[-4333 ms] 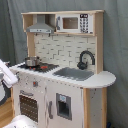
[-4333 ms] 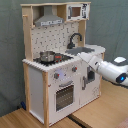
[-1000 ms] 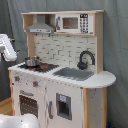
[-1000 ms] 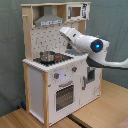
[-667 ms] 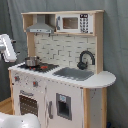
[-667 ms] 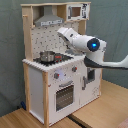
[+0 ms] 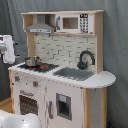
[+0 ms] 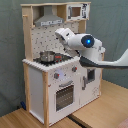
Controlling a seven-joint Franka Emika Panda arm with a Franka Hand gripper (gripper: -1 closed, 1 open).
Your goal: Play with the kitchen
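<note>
From my remote seat I see the large white and light-wood toy play kitchen [image 7: 60,70] standing upright in both exterior views, on a pale wooden floor [image 8: 100,112] before a grey curtain [image 7: 115,45].

The white robot arm [image 8: 82,42] reaches across the front of the kitchen in the second exterior view, its end held above the stove corner of the white countertop surface [image 7: 100,79]. In the first exterior view only a white part of the arm [image 7: 6,49] shows at the first exterior view's left edge, just beside the kitchen's side. The fingers [image 8: 61,34] are at the arm's tip, and they are wide apart and hold nothing.

Below the fingers sits a small silver pot [image 8: 47,55] on the black stove top [image 7: 37,65]. Above them hangs the grey hood [image 8: 50,21], and behind them is the white tile-patterned back [image 8: 42,37]. Away from the fingers along the countertop lie the grey sink [image 7: 74,73] and the black curved faucet [image 7: 86,59]. The white microwave [image 7: 74,23] sits high on the shelf. Lower down, on the front, are the oven door [image 8: 64,95] and the knobs [image 8: 56,76].
</note>
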